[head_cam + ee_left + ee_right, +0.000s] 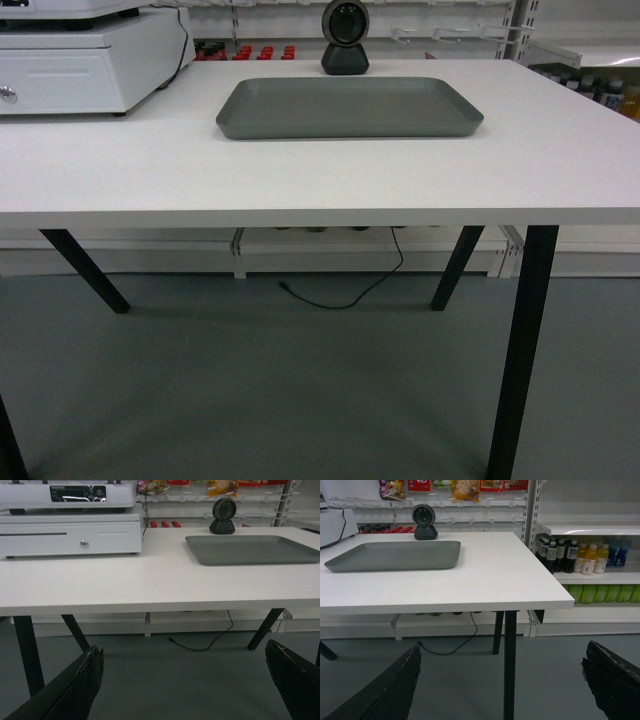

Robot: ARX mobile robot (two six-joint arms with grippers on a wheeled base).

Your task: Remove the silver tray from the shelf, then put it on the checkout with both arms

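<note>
The silver tray [350, 108] lies flat on the white checkout [300, 175], towards its far side, with nothing on it. It also shows in the left wrist view as the tray [255, 550] and in the right wrist view as the tray [395, 556]. No arm appears in the head view. My left gripper [184, 650] is open and holds nothing; it hangs above the level of the checkout top [150, 587], in front of it. My right gripper [502, 649] is likewise open, low, near the right corner of the checkout [495, 582]. Neither gripper touches the tray.
A white cash drawer with a register [80, 60] stands at the back left of the counter. A black scanner [345, 40] stands just behind the tray. Black table legs [520, 350] and a floor cable [340, 290] are below. A shelf [590, 530] with bottled drinks stands to the right.
</note>
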